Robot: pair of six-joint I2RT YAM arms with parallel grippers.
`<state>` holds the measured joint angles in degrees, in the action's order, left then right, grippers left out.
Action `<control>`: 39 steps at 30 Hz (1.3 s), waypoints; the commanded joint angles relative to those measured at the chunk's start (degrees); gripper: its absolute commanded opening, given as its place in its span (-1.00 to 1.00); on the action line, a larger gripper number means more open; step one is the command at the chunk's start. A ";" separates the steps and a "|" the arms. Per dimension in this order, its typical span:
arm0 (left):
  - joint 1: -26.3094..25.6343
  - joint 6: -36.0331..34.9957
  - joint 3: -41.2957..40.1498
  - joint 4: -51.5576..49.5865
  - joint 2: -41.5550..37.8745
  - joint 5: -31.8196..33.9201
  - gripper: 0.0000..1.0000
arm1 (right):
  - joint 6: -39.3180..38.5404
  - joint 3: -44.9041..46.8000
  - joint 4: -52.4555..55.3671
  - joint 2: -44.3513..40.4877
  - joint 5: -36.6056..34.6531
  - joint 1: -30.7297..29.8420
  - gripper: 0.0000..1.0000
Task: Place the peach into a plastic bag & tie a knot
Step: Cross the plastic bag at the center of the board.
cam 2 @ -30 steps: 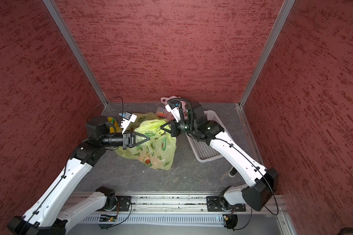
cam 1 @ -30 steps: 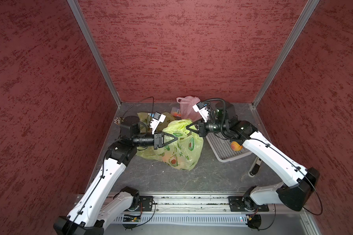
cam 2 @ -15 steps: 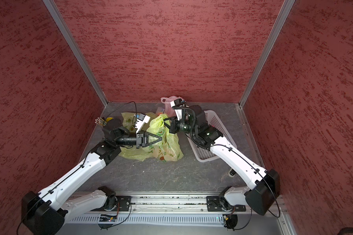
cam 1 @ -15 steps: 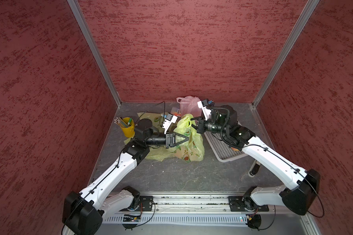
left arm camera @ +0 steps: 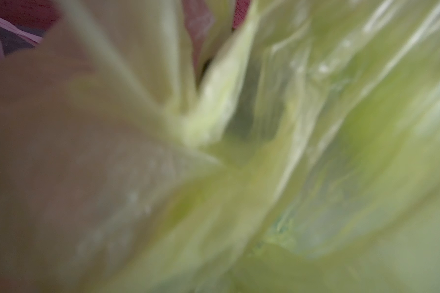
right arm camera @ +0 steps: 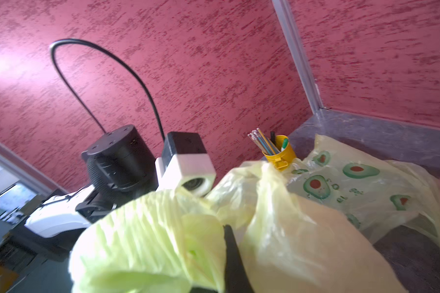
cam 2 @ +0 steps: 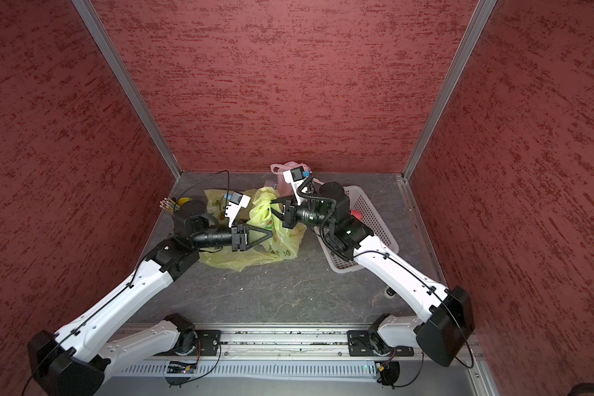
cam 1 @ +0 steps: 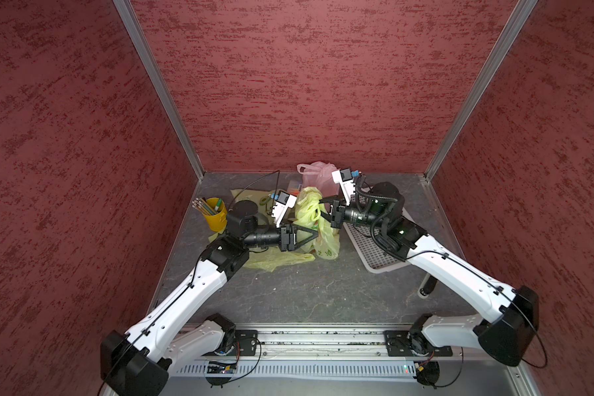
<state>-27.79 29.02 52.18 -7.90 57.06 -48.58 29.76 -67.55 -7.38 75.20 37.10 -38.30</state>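
**Top views:** My two arms meet over the bag (cam 1: 324, 240) (cam 2: 283, 240), which stands bunched at mid-tabletop (cam 1: 306, 295). The right pincer (cam 1: 323, 207) comes in from 3 o'clock, clamped tight on the bag's twisted neck. The left pincer (cam 1: 317, 232) reaches in from 9 o'clock with its tips against the bag's side. In both top views I cannot tell whether those tips are parted or pinching plastic. Loose yellow plastic trails from the bag toward 7 o'clock, under the left wrist. A pink bag (cam 1: 318, 175) sits at 12 o'clock of the bag and a cup (cam 1: 215, 217) of pencils at 9 o'clock, near the wall. A basket (cam 1: 367, 252) lies at 3 o'clock beneath the right arm. In a top view a red fruit (cam 2: 356, 214) lies in the basket, just beside that arm.

**Left wrist:** Blurred yellow-green plastic fills the frame and hides the pincer's tips.

**Right wrist:** One black finger (right arm camera: 230, 253) is buried in gathered pale-green plastic. Beside it an orange bulge (right arm camera: 315, 236) presses behind the bag's wall. I cannot say for certain that it is the peach. Past it a second bag (right arm camera: 353, 177), printed with avocados, lies flat on the tabletop, with the cup at its far edge.
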 commanded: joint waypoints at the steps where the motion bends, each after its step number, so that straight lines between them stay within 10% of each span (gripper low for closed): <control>1: 1.78 -4.30 0.86 -7.77 -3.86 0.30 0.20 | -0.32 -2.38 -3.37 -1.29 5.37 0.48 -1.00; 17: 13.02 -13.08 11.05 -25.68 -10.79 -6.00 0.52 | -7.39 -10.64 10.67 0.21 7.62 1.77 -1.00; 30: 5.15 -16.77 15.65 -17.95 0.83 -4.61 0.62 | -8.15 -10.99 14.83 0.87 11.10 1.76 -1.00; 36: 5.04 -15.24 13.69 -14.10 0.95 -3.63 -0.49 | -10.83 -11.41 19.31 0.43 10.22 1.75 -1.00; 39: 8.14 -12.48 12.22 -12.08 -0.40 -7.52 -0.67 | -13.00 -12.12 22.75 0.14 8.53 1.74 -1.00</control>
<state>-21.71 14.98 65.49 -23.92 58.39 -53.80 19.86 -77.25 11.44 76.09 46.41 -36.80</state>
